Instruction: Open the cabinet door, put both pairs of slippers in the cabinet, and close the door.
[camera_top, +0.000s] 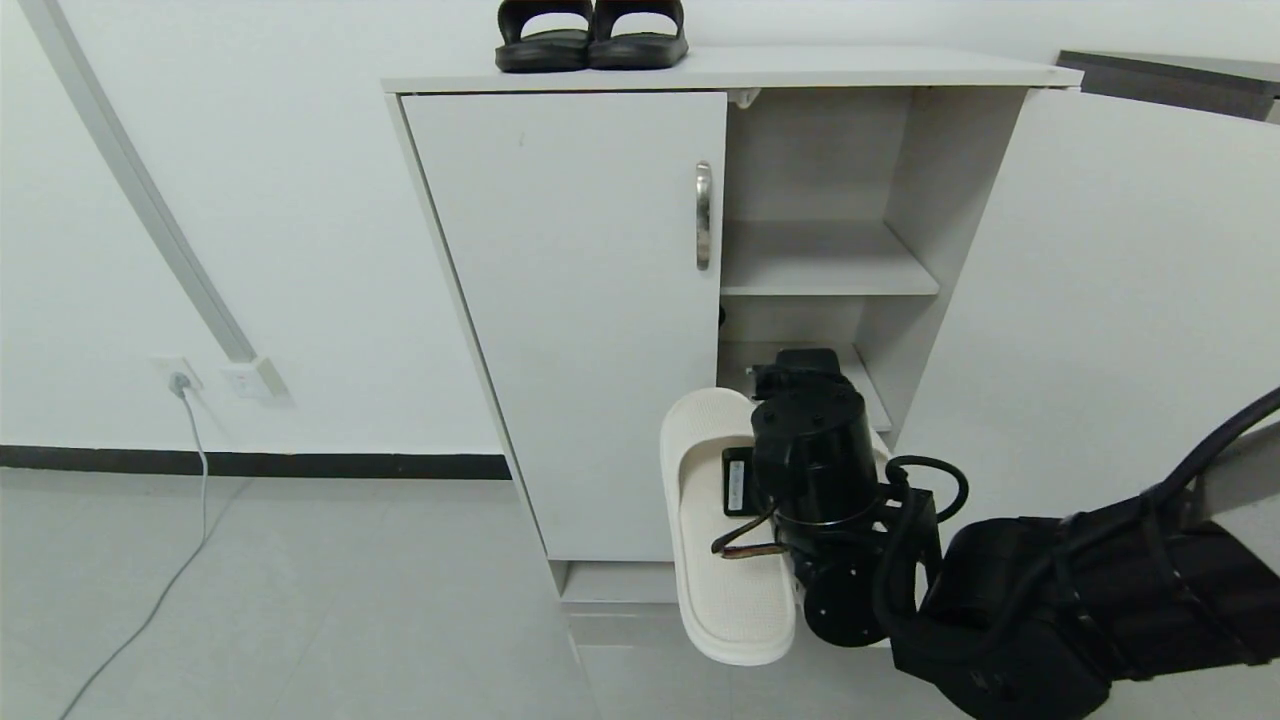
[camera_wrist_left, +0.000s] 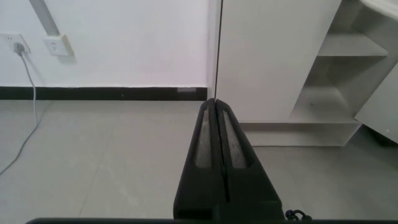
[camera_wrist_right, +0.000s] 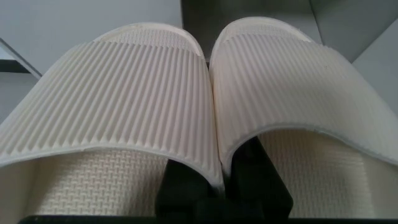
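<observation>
The white cabinet (camera_top: 570, 300) has its right door (camera_top: 1110, 300) swung open and its left door shut. A pair of black slippers (camera_top: 590, 38) rests on the cabinet top. My right gripper (camera_top: 797, 372) is shut on the pair of white slippers (camera_top: 715, 520), holding them side by side in front of the open compartment, toes at the lower shelf (camera_top: 860, 385). In the right wrist view the dark fingers (camera_wrist_right: 186, 190) reach under the ribbed straps of the white slippers (camera_wrist_right: 143, 93). My left gripper (camera_wrist_left: 215, 104) hangs shut and empty over the floor, left of the cabinet.
An empty upper shelf (camera_top: 820, 265) sits inside the open side. The shut door carries a metal handle (camera_top: 703, 215). A wall socket with a cable (camera_top: 180, 385) and a slanted conduit (camera_top: 130, 170) lie to the left. Bare floor (camera_top: 300, 600) spreads before the cabinet.
</observation>
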